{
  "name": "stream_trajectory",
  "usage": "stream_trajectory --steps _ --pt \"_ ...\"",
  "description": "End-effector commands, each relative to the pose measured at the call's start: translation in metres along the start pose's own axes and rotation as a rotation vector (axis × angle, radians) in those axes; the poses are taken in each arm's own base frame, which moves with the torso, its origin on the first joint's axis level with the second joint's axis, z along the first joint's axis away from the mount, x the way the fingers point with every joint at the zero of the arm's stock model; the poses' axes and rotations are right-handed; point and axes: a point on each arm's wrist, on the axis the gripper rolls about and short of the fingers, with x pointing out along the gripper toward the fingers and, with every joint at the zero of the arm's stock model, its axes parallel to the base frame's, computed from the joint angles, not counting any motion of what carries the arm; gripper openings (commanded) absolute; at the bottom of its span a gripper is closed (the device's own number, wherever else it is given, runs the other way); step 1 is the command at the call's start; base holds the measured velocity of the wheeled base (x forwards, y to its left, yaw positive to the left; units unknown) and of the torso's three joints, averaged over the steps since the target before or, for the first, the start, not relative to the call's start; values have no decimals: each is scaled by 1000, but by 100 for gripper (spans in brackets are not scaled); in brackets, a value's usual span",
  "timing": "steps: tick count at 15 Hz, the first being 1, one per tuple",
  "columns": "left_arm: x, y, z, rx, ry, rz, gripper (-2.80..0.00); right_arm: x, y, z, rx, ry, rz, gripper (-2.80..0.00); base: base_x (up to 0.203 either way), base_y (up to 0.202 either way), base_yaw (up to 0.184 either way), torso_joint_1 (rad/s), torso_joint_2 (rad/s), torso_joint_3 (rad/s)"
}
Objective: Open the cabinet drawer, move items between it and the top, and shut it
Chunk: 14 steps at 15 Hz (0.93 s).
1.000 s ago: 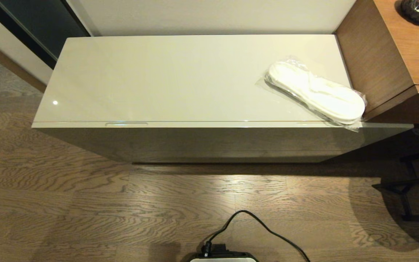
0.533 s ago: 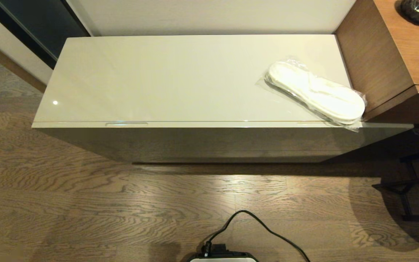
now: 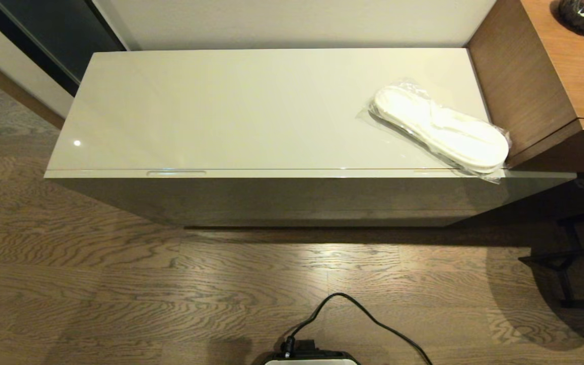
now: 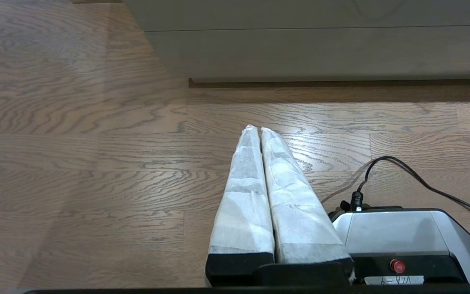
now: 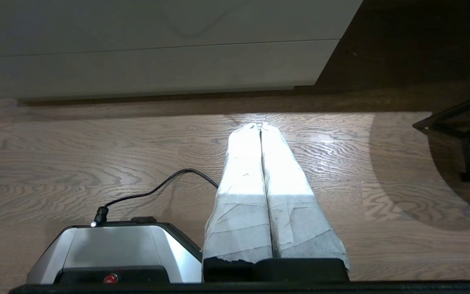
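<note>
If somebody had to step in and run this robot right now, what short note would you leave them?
Left gripper: jaws shut, empty, parked low over the wooden floor, in front of the cabinet.
Right gripper: the same, shut and empty.
Slippers in clear plastic: lying on the top near its right end, one corner of the wrap over the front edge.
Cabinet drawer: closed; left slot handle is free.
White bundle: not in sight.
Done: nothing visible.
Left: open the drawer, swap items, close it.

Slippers on top, right end, beside wooden unit
</note>
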Motion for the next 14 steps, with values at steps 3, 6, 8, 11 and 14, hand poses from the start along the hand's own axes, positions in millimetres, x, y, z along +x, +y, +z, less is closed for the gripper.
stream_trajectory --steps 3,6,8,11,14 --pt "0 0 0 0 2 1 -280 0 0 -1 0 3 1 -280 0 0 0 0 0 0" --pt "0 0 0 0 2 1 -280 0 0 -1 0 3 0 -280 0 0 0 0 0 0" --pt "0 0 0 0 3 1 -280 0 0 -1 -3 1 2 -280 0 0 0 0 0 0" --pt "0 0 0 0 3 1 -280 0 0 -1 0 3 0 -280 0 0 0 0 0 0" --pt "0 0 0 0 2 1 -280 0 0 -1 -2 2 2 -280 0 0 0 0 0 0"
